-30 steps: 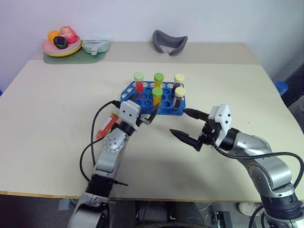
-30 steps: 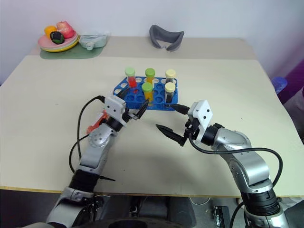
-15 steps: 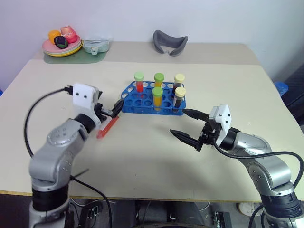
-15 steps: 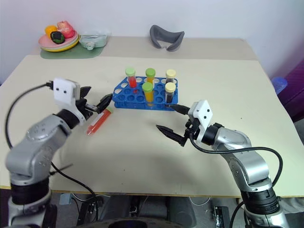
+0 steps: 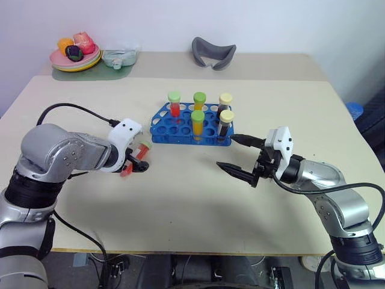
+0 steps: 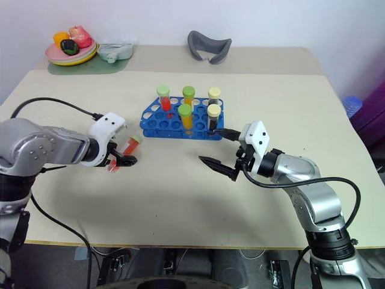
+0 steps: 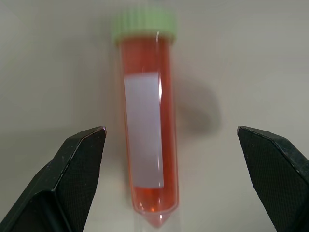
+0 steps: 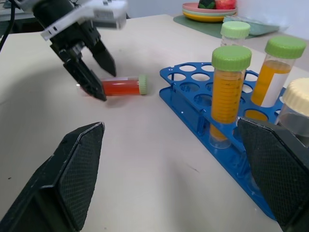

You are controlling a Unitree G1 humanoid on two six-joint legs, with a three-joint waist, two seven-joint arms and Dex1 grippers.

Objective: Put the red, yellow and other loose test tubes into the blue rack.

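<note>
A red test tube [image 7: 147,145] with a green cap lies flat on the table, left of the blue rack [image 5: 165,127]. My left gripper [image 5: 133,164] points down over it, open, one finger [image 7: 72,179] on each side and neither touching it. The rack holds several upright tubes: a red one [image 5: 175,103], two yellow-orange ones [image 5: 197,123] and two dark ones with cream caps [image 5: 225,120]. My right gripper [image 5: 225,150] hovers open and empty just right of the rack's near corner. The right wrist view shows the left gripper [image 8: 91,72] over the lying tube [image 8: 123,87].
A plate of toy fruit [image 5: 75,57] on a green mat and a pale dish [image 5: 120,57] sit at the back left. A grey curved object [image 5: 214,53] lies at the back centre. A black cable [image 5: 72,108] loops over the left arm.
My left arm swung out to the left, away from the rack, and its gripper tipped downward over the red tube. The right gripper held still.
</note>
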